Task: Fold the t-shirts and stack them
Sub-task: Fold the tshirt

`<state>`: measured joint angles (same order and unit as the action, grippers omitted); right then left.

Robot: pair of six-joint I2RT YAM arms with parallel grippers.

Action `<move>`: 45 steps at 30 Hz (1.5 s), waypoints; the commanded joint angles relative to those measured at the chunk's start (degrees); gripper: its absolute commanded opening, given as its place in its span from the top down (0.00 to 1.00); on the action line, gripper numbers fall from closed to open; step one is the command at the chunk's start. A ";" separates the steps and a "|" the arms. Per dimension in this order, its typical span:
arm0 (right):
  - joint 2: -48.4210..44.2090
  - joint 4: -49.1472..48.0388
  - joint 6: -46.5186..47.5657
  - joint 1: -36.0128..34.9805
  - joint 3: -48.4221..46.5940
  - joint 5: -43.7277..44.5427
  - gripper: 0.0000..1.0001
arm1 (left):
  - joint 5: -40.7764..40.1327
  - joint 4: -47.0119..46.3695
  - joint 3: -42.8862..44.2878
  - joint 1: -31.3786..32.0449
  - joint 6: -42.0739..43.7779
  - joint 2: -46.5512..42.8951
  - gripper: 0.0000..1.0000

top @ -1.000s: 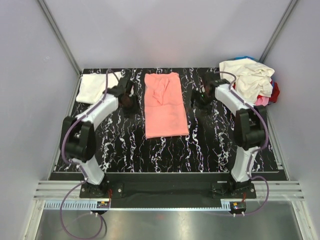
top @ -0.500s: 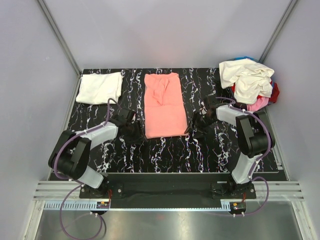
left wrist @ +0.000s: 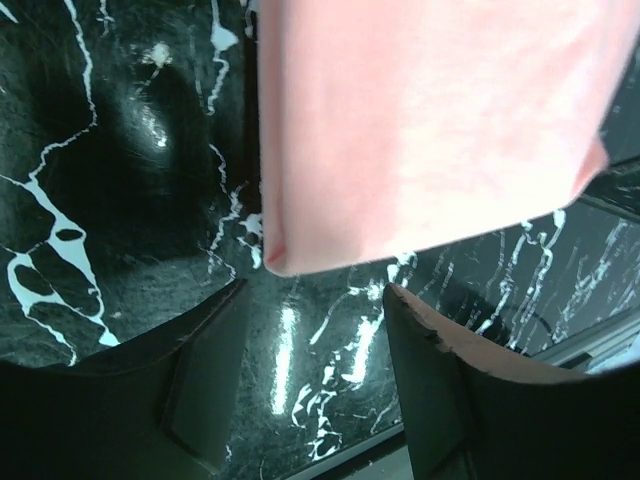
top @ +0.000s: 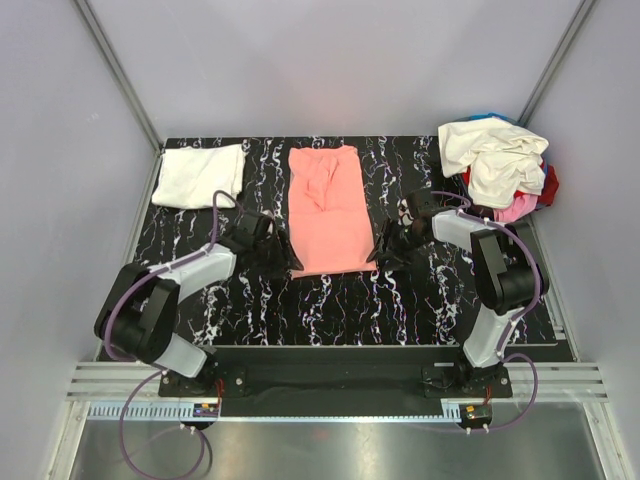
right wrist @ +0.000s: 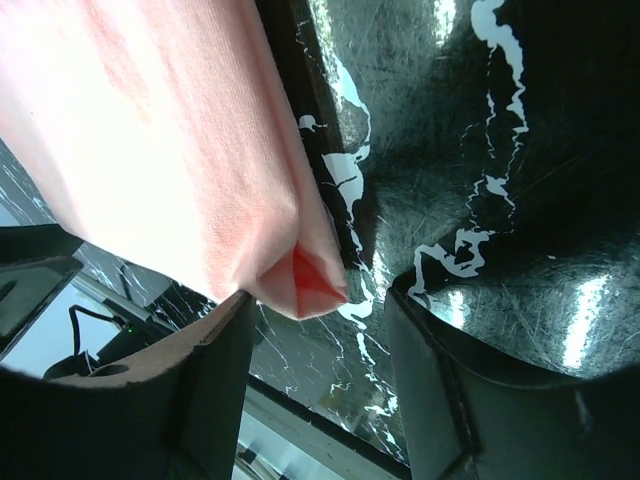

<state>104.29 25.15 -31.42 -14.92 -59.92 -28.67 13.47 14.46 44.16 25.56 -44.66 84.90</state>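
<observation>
A salmon-pink t-shirt (top: 330,210) lies flat mid-table as a long strip running front to back. My left gripper (top: 283,262) is low at its near-left corner and open; in the left wrist view that corner (left wrist: 275,262) sits just ahead of the fingertips (left wrist: 410,305), nothing between them. My right gripper (top: 385,252) is open at the near-right corner. In the right wrist view the folded corner (right wrist: 310,285) pokes into the gap between the fingers (right wrist: 215,350), unpinched. A folded white t-shirt (top: 200,175) rests at the back left.
A loose pile of t-shirts (top: 500,165), cream on top with red, pink and blue showing, sits at the back right corner. The black marbled table (top: 330,310) ends at a metal rail near the arm bases. Grey walls enclose the other three sides.
Both arms have pulled back from the far half of the pink t-shirt toward me, then moved inward to its two near corners. The shirt has not shifted.
</observation>
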 commanded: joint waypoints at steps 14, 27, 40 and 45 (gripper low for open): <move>-0.31 -2.02 -1.80 -0.20 -0.03 -0.25 0.57 | -4.24 -1.10 0.13 3.26 -2.01 5.89 0.55; -2.70 -2.47 -3.56 -0.20 -0.02 0.02 0.34 | -8.73 6.90 4.61 3.88 -0.34 -1.51 0.47; 0.30 3.59 -1.36 -1.34 -1.78 4.93 0.62 | -7.23 5.31 4.88 3.44 -2.00 7.47 0.38; 0.83 4.12 -1.98 -2.83 -2.57 7.57 0.63 | -7.50 5.41 3.04 3.53 -2.44 6.42 0.39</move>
<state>104.36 27.40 -33.91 -16.60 -60.10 -24.08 7.42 19.20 49.08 29.08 -46.83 91.88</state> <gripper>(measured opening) 0.369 0.619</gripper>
